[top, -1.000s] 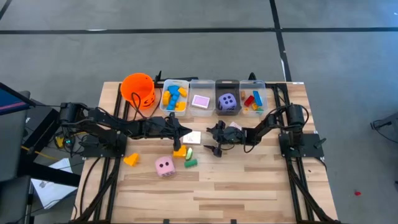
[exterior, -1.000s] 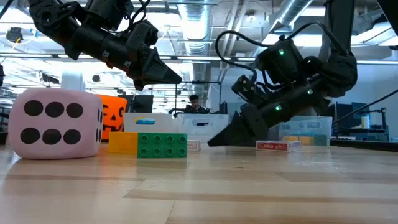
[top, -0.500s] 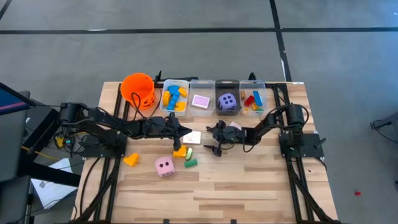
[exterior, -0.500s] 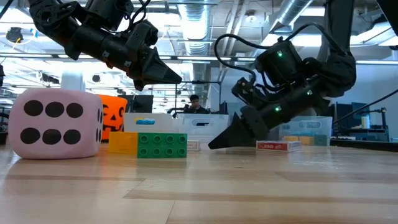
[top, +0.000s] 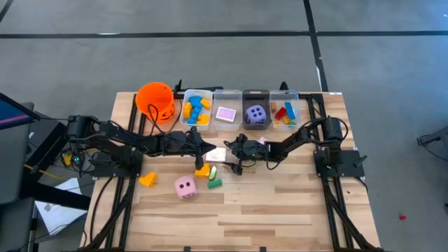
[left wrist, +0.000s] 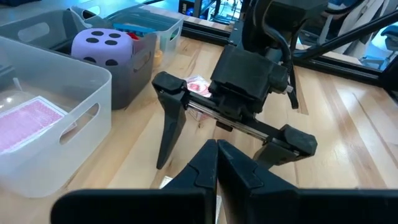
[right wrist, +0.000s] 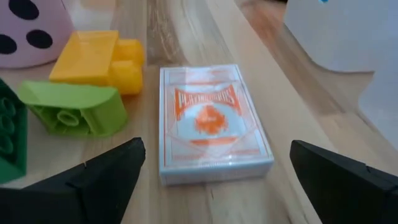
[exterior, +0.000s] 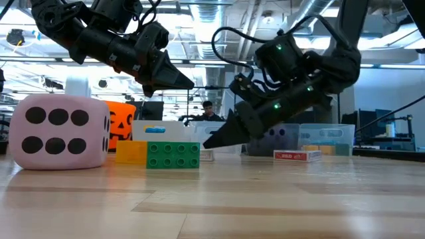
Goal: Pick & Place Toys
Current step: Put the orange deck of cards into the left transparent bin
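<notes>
Table [top: 280, 210]: pale wooden planks, carrying everything listed below.

Left arm: reaches in from the left side to mid-table. Left end effector [top: 208, 148] raised above the surface, fingers pressed together, holding nothing; it sits just beside the card pack.

Right arm: reaches in from the right side, angled down. Right end effector [top: 233, 160] with fingers spread wide, tips low near the table surface, holding nothing; in its wrist view the card pack lies between the two fingers.

Orange bucket [top: 155, 99]: back-left corner of the table, a jack-o'-lantern face on its side.

Bins, three clear and one dark grey, in a row of four along the back edge, right of the bucket: first bin [top: 196, 110] holds blue, yellow and orange blocks; second bin [top: 227, 112] holds a pink card pack; third bin [top: 256, 105] holds the purple die [top: 256, 115]; fourth bin [top: 283, 108] holds red, blue, green and yellow blocks.

Pink die [top: 185, 186]: on the table front of centre, well apart from both end effectors.

Card pack [right wrist: 213, 122]: orange-and-white back, boxed in clear wrap, flat on the table at centre.

Second card pack [left wrist: 198, 85]: red-and-white, on the table near the purple die's bin.

Loose blocks: yellow block [right wrist: 99, 58] and green block [top: 214, 183] just beside the card pack; orange block [top: 148, 180] left of the pink die.
</notes>
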You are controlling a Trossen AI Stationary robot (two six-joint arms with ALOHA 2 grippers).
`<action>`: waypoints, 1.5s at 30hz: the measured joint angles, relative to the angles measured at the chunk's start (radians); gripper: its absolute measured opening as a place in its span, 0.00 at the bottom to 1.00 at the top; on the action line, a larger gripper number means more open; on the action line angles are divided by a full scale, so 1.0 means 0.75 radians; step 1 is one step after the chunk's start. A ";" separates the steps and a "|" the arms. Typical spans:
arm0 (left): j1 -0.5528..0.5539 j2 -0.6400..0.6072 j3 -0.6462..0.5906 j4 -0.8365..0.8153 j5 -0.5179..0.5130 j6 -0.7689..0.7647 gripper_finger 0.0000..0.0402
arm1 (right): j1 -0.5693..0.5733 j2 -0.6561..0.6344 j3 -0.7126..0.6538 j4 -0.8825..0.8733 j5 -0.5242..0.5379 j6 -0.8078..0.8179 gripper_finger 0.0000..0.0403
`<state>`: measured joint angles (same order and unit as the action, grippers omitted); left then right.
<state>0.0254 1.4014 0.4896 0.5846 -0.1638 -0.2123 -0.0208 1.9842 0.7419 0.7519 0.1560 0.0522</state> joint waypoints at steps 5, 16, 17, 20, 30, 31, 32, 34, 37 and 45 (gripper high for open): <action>0.000 0.000 0.000 0.000 0.001 -0.018 0.01 | -0.020 0.000 0.038 -0.024 0.001 -0.059 0.99; 0.000 0.000 0.000 -0.001 0.005 -0.043 0.01 | -0.051 -0.007 0.082 -0.195 -0.129 -0.111 0.99; 0.000 0.000 0.000 -0.001 0.005 -0.043 0.01 | -0.046 -0.006 0.081 -0.194 -0.149 -0.111 0.99; 0.000 0.000 0.000 -0.001 0.004 -0.043 0.01 | -0.034 -0.004 0.080 -0.189 -0.219 -0.116 0.99; 0.000 0.000 0.000 -0.001 -0.002 -0.043 0.01 | -0.030 0.001 0.076 -0.160 -0.236 -0.033 0.99; 0.000 0.000 0.000 -0.001 -0.002 -0.043 0.01 | -0.030 0.001 0.076 -0.160 -0.237 -0.023 0.99; 0.000 0.000 0.000 -0.001 -0.002 -0.043 0.01 | -0.030 0.001 0.076 -0.159 -0.237 -0.010 0.99; 0.000 0.000 0.000 -0.001 -0.002 -0.043 0.01 | -0.029 0.001 0.076 -0.159 -0.237 0.003 0.99; 0.000 0.000 0.000 -0.001 -0.002 -0.043 0.01 | -0.025 0.001 0.076 -0.156 -0.237 0.008 0.99; 0.000 0.000 0.000 -0.001 -0.001 -0.043 0.01 | -0.025 0.001 0.076 -0.147 -0.244 0.041 0.99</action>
<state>0.0254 1.4014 0.4896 0.5838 -0.1649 -0.2447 -0.0395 1.9850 0.7986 0.6415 -0.0271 0.0831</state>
